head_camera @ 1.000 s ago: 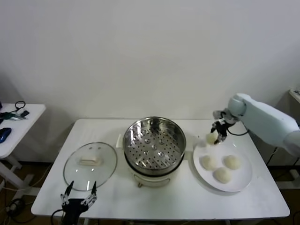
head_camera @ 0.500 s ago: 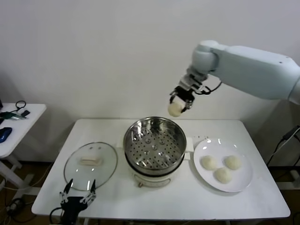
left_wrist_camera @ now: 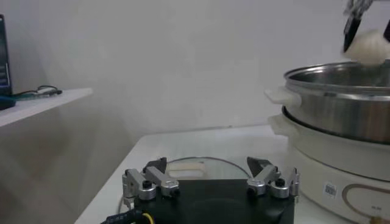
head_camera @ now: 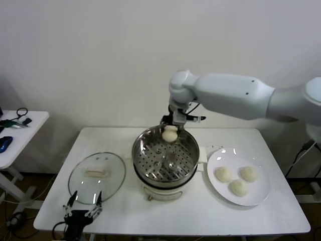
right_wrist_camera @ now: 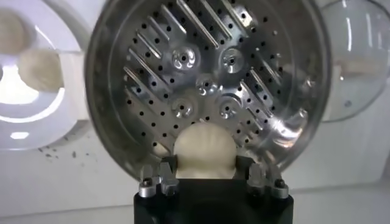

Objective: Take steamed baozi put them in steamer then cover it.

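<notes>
A: Holding one baozi (head_camera: 170, 134) over the back rim of the steamer (head_camera: 165, 156), the right end effector (head_camera: 170, 131) has its fingers closed snugly on the bun's sides. Why there, do you think?

B: My guess is it means to set the bun on the perforated tray (right_wrist_camera: 207, 79), which looks bare in the right wrist view, so any spot is free. Starting at the back would leave the nearer holes for the rest.

A: And the rest?

B: Three more baozi (head_camera: 236, 179) sit together on the white plate (head_camera: 260, 198) toward the right edge of the tabletop (head_camera: 200, 216), just beside the steamer. Close by, so each carry is short.

A: The bun is not touching the tray yet?

B: It appears to hang above it, near rim height; I can't tell the exact gap. The grip should probably stay gentle, since soft dough would dent.

A: What about the cover (head_camera: 96, 176)?

B: It lies flat on the tabletop toward the left edge, handle up, near the steamer but apart from it. That leaves the pot mouth open for loading.

A: And the left end effector (head_camera: 83, 206)?

B: Parked low at the front edge, just in front of the cover, fingers spread wide and holding nothing. I'd judge it waits there to lift the cover once all four buns are in.
</notes>
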Robot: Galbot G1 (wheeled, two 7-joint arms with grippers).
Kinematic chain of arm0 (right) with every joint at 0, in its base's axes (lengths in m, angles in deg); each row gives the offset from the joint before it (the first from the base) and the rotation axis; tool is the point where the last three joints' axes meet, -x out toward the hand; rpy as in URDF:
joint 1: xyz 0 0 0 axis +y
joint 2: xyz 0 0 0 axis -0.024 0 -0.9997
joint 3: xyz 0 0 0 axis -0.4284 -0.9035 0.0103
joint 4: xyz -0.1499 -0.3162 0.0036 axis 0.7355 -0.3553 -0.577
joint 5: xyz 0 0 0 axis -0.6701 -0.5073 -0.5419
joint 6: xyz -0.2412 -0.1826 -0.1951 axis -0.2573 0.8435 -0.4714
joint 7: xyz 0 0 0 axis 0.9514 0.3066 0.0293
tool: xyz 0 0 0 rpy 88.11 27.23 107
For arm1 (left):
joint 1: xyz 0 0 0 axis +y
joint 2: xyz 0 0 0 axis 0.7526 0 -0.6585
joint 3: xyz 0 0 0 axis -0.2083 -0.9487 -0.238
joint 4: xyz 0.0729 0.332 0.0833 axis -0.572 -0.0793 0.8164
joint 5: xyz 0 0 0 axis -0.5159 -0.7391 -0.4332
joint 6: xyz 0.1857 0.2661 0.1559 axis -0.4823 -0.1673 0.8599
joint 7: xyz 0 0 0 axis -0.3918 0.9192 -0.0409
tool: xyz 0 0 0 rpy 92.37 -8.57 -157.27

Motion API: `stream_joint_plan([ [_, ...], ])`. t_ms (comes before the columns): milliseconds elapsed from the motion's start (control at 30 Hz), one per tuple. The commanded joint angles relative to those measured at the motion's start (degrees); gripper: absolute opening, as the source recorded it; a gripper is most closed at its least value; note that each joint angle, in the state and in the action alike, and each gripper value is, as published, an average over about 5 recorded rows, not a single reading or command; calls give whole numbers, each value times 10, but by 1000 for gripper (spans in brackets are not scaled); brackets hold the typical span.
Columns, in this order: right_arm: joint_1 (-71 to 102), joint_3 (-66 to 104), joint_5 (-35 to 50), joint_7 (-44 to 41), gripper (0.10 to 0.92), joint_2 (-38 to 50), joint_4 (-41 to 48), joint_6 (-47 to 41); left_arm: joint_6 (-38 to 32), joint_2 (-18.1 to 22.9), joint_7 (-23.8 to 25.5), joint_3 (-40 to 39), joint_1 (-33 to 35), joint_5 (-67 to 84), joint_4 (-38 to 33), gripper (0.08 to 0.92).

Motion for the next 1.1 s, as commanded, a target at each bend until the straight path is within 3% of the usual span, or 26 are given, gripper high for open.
stream_joint_plan([
  [33,84,28,-89,30,636,-40,88,49,-2,0,-1,1,0,0,1,823],
  [300,88,27,-60,43,644,-55,113,56,-3,1,-2,0,-1,0,0,823],
  [433,55,24,-6,37,735,-53,106,57,-3,1,-3,1,-1,-1,-2,823],
  [567,-34,-12,135,-3,810,-29,70,55,-3,1,-3,2,1,-4,-5,823],
  [700,-166,-114,348,-65,822,11,31,24,-3,2,-3,-1,3,-11,-8,823],
  [800,-242,-192,501,-113,823,73,5,-62,-2,3,-3,-3,5,-14,-12,823],
  [867,-271,-231,560,-122,823,132,-20,-160,-2,3,-2,-3,6,-15,-13,823],
  [1100,-266,-330,577,-59,823,299,-140,-423,0,0,-2,-2,3,-14,-13,823],
])
